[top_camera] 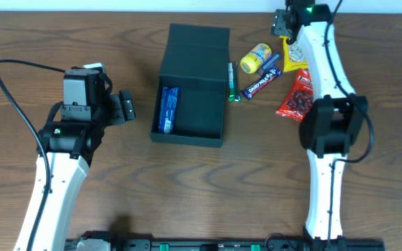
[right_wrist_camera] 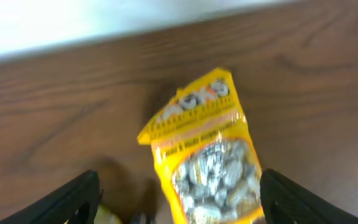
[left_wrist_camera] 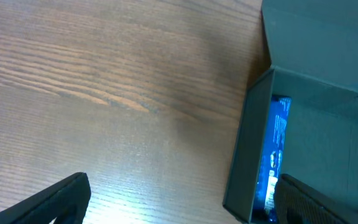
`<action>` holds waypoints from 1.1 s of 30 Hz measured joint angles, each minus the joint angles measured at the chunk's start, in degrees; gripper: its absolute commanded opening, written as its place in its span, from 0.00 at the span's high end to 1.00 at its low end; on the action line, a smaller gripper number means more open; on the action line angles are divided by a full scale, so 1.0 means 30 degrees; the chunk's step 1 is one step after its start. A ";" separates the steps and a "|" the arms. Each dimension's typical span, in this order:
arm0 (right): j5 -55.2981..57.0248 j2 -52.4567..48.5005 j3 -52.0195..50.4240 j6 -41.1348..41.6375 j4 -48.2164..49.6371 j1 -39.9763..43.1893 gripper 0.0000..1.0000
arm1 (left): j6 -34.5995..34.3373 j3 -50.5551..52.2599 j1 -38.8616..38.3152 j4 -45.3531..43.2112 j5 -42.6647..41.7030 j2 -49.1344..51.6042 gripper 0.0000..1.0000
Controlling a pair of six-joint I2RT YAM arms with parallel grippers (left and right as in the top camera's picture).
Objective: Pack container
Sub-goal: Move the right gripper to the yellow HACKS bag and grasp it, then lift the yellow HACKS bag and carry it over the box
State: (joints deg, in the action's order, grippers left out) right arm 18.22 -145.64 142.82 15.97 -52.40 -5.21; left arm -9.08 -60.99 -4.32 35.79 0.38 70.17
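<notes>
The container (top_camera: pixel 199 104), a dark box with its flap lid (top_camera: pixel 199 42) open toward the back, sits mid-table. A blue packet (top_camera: pixel 168 109) lies inside along its left wall. My left gripper (top_camera: pixel 125 107) is open and empty, just left of the box. In the left wrist view the box wall (left_wrist_camera: pixel 244 155) and the blue packet (left_wrist_camera: pixel 277 146) lie between the open fingers (left_wrist_camera: pixel 185 208). My right gripper (top_camera: pixel 283 22) is open at the back right, above a yellow packet (right_wrist_camera: pixel 207 155) that lies between its fingers (right_wrist_camera: pixel 179 211) in the right wrist view.
Right of the box lie a green packet (top_camera: pixel 233 82) against its wall, a round yellow packet (top_camera: pixel 257 57), a dark blue bar (top_camera: pixel 262 80) and a red packet (top_camera: pixel 297 97). The right arm (top_camera: pixel 330 118) stretches past them on the right. The table's back edge is near the right gripper.
</notes>
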 measured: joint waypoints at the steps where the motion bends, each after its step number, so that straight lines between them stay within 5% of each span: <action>1: 0.0175 -0.0284 0.0350 -0.0175 0.0000 0.0000 0.16 | 0.0000 -0.0015 0.0000 -0.0022 0.0000 0.0000 0.05; 7: 0.0758 -0.1231 0.0772 -0.1523 -0.0036 0.0000 0.09 | 0.0000 -0.0015 0.0000 -0.0015 0.0000 0.0000 0.05; 33: 0.1100 -0.1945 -0.0852 -0.2084 0.0517 0.0488 0.12 | 0.0000 -0.0015 0.0000 -0.0015 0.0000 0.0000 0.05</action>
State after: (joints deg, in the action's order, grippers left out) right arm 21.52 -151.48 140.27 9.72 -50.85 -3.75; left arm -9.08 -61.04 -4.32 35.75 0.38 70.17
